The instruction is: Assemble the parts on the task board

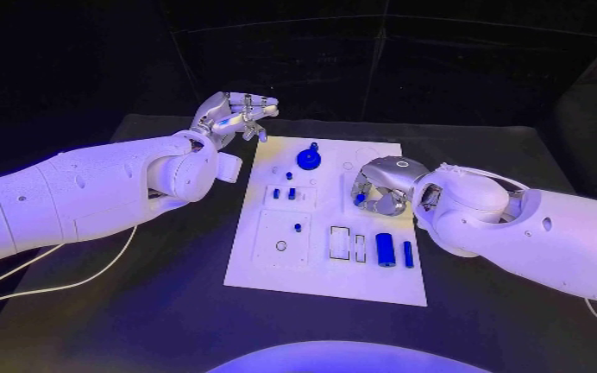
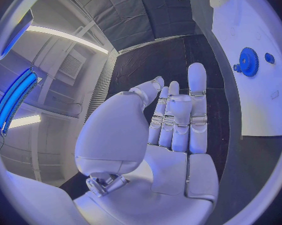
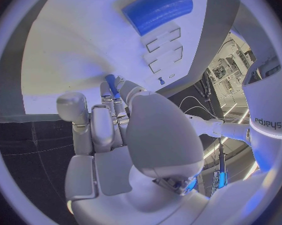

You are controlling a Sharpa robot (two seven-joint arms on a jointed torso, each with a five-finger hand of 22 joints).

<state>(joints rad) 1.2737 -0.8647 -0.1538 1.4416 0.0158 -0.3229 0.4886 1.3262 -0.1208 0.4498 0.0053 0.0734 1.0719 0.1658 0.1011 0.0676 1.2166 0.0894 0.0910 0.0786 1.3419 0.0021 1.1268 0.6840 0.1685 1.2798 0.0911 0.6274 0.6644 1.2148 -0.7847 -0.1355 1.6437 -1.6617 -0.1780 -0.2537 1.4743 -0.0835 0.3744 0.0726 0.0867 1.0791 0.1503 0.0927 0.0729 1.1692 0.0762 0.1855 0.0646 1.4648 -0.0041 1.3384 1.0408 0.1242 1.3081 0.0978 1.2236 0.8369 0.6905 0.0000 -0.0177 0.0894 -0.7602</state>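
The white task board [image 1: 317,280] lies mid-table. Near its far edge sits a blue gear [image 1: 309,160], which the left wrist view shows too [image 2: 248,61]. Two short blue pegs [image 1: 284,192] stand left of centre. A blue cylinder [image 1: 386,249] and a thin blue bar [image 1: 408,254] lie at the near right; the cylinder [image 3: 157,8] also appears in the right wrist view. My right hand [image 1: 380,187] hovers over the board's right side, fingers curled, pinching a thin blue pin [image 3: 111,86]. My left hand [image 1: 234,118] is raised beyond the board's far-left corner, fingers [image 2: 178,115] extended, holding nothing.
Empty rectangular slots [image 1: 338,243] are cut in the board beside the cylinder. A white cable [image 1: 87,274] trails across the black table under my left arm. Dark table surface surrounds the board on all sides.
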